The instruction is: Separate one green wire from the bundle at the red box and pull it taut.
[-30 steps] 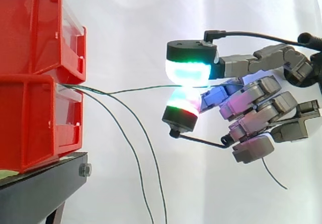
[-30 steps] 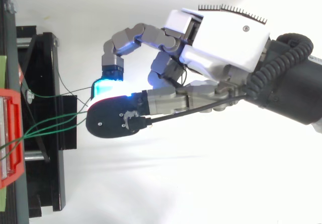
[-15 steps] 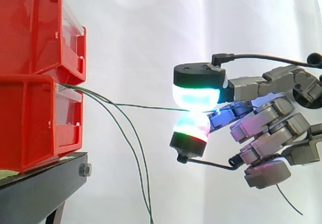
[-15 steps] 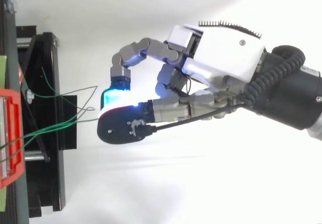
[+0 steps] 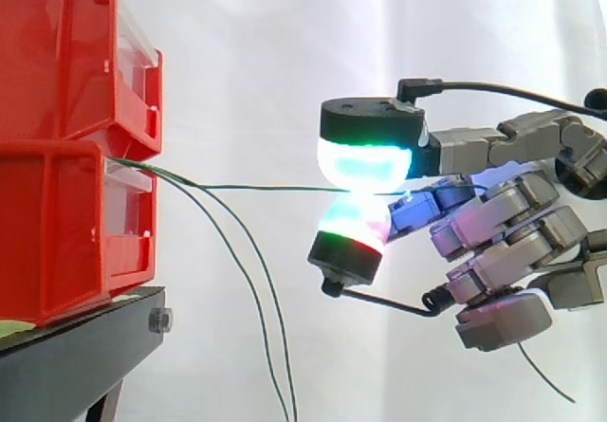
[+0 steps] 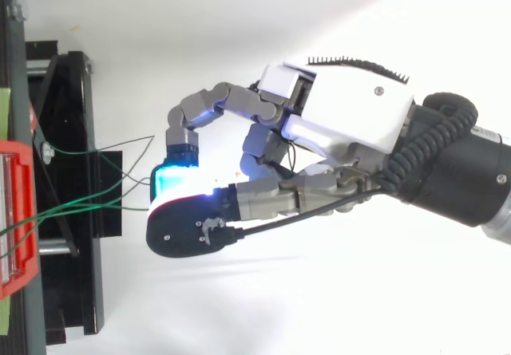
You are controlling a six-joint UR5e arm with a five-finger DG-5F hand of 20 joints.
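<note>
Stacked red plastic bins [image 5: 66, 156] are cut off at the left edge, and the wires' roots are hidden inside the lower one. The bins sit on a black stand [image 5: 76, 356] before a white curtain [image 5: 247, 62]. The robot hand [image 6: 343, 124] reaches in level, its fingers [image 5: 365, 161] pinching one thin green wire [image 5: 266, 188] stretched straight from the lower bin. Loose green wires [image 5: 247, 280] droop beneath.

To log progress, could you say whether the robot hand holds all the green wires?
No, the robot hand pinches one green wire; two others droop free.
</note>
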